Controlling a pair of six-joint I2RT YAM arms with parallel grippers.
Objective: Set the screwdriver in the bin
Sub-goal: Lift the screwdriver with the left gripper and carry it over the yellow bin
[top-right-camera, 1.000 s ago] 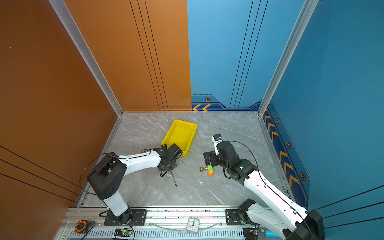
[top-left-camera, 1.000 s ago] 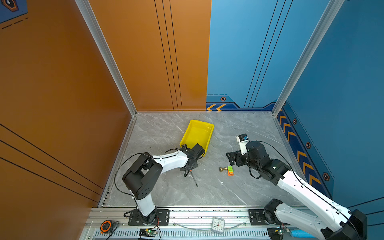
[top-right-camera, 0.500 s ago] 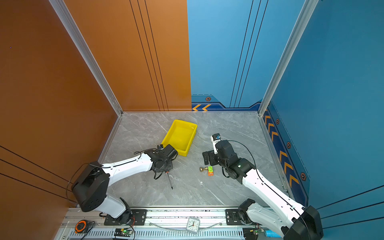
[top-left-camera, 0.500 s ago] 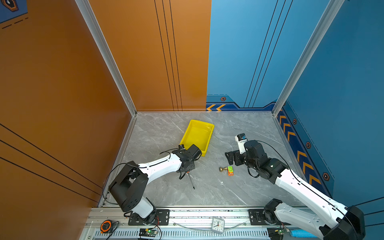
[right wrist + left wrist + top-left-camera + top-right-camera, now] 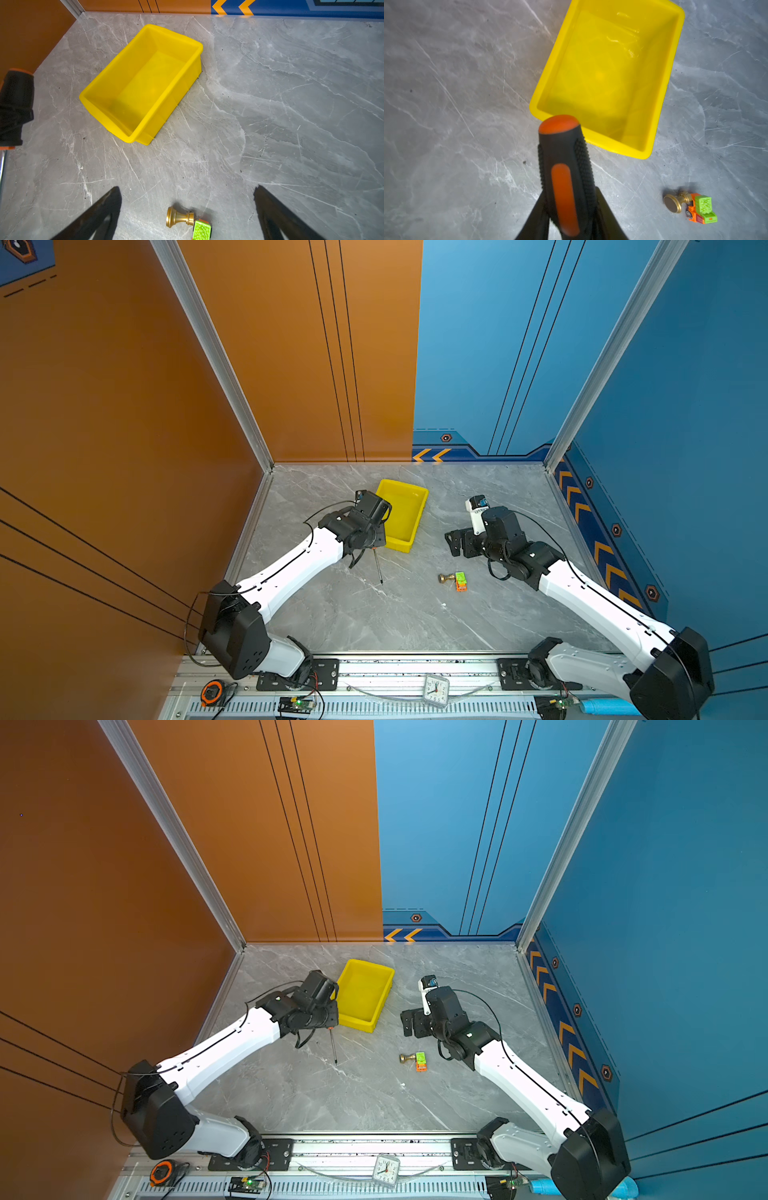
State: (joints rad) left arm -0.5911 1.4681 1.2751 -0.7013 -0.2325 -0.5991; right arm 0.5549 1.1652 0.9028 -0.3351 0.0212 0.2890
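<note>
Left hand [image 5: 569,220] clamps screwdriver [image 5: 566,172] | black handle, orange accents

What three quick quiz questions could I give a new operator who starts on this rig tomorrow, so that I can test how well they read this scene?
1. True or false: the bin already holds the screwdriver.
2. What is the left gripper closed on?
A. the brass knob
B. the screwdriver
C. the toy truck
3. Fill in: the right gripper is ____ and holds nothing.

Key
1. False: the bin is empty, and the screwdriver is in the left gripper, short of the bin's near end.
2. B, by its black and orange handle.
3. Open, with the knob and truck on the table near it.
</note>
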